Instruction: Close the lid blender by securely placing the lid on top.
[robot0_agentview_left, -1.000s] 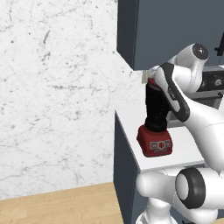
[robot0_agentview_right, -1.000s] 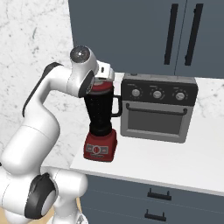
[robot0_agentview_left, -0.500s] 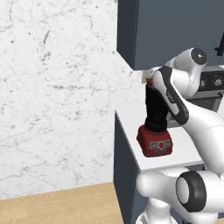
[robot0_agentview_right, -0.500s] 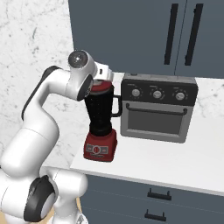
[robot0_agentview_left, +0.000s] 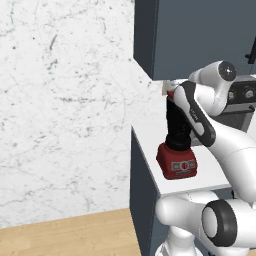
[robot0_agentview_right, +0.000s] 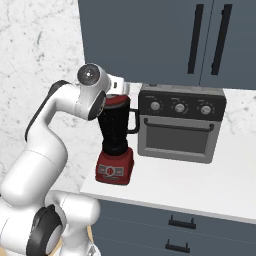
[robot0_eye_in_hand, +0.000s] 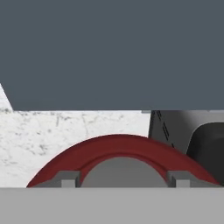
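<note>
Counter; lid atop blender

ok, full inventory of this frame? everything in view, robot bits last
boxy red blender with tall dark tinted jar: 1, red base and dark jar, on the white counter near its left end, left of the oven.
small round red lid: 1, red, at the top of the jar, right at the robot's hand; seating cannot be told.
grey countertop oven with three knobs: 1, grey, on the counter to the right of the blender.
white counter: 1, white top over dark grey drawers.
dark grey upper cabinets: two doors with black handles, above the counter.
white marbled wall: left of the counter.
wooden floor: light brown, bottom left.
gripper: 1, at the lid's rim; open or shut cannot be told.
</note>
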